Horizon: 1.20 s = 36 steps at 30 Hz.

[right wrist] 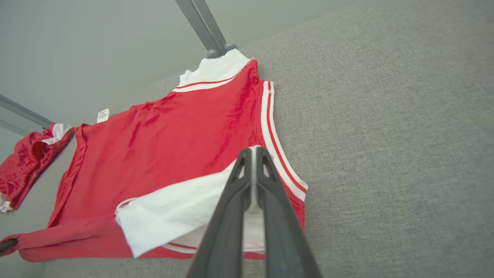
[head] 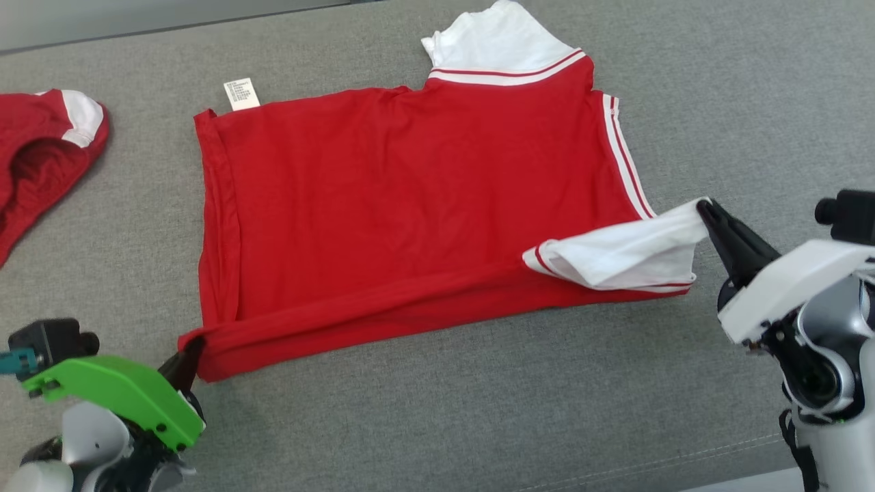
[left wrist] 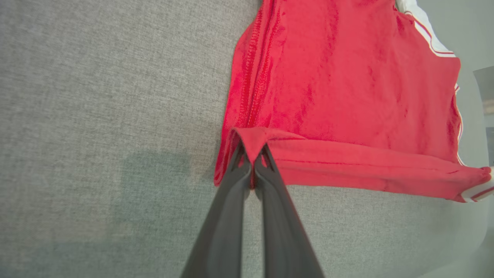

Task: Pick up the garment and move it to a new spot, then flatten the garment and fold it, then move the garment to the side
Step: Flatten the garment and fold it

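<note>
Two garment edges pinched | left gripper | right gripper | grey surface around

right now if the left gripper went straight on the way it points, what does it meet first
The red garment: the left gripper is shut on its near corner, so it would push straight into that folded edge, probably bunching it.

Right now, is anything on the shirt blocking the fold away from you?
Nothing visible. The left gripper pinches the red shirt's near corner, the right gripper its white sleeve; the shirt's top is bare, and the other red garment lies apart, left.
</note>
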Motion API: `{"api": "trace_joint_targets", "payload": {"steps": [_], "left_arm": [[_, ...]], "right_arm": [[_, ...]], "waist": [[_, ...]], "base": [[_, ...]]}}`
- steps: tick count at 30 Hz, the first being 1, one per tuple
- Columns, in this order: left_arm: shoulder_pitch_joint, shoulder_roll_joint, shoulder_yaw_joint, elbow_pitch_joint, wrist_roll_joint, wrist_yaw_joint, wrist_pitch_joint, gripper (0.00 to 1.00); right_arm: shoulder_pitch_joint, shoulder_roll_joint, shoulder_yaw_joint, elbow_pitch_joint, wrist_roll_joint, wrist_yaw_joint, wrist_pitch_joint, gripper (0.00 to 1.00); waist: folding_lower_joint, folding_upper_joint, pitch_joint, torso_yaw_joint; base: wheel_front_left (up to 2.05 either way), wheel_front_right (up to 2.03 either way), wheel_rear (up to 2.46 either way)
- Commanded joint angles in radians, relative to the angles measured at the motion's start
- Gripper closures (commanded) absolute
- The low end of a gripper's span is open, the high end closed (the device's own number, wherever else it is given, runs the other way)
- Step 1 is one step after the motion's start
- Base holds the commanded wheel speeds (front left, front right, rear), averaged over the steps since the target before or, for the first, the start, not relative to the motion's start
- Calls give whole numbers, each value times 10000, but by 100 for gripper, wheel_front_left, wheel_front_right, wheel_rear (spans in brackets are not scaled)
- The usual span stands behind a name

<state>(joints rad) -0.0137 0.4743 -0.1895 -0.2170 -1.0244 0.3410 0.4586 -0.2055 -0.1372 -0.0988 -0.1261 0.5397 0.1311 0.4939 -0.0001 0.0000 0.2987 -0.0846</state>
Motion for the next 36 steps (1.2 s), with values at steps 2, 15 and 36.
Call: {"api": "trace_joint_targets", "payload": {"steps": [2,15,36], "left_arm": [[-776,158,-61,363,-117,181,448,100],[-2815,173,-382,1796,480,-307,237,0],[-958,271,-702,1350,600,-734,-199,0]], "right_arm": [[-663,-100,93,470,-226,-8,180,100],[-2019,-263,720,1923,-1153,-5,-376,0],[-377,-1397,1239,1196,-854,-6,1759,0]], "waist": [[1,0,238,115],[1,0,632,-17],[1,0,1163,234]], "base": [[0,0,0],[0,0,0],[0,0,0]]}}
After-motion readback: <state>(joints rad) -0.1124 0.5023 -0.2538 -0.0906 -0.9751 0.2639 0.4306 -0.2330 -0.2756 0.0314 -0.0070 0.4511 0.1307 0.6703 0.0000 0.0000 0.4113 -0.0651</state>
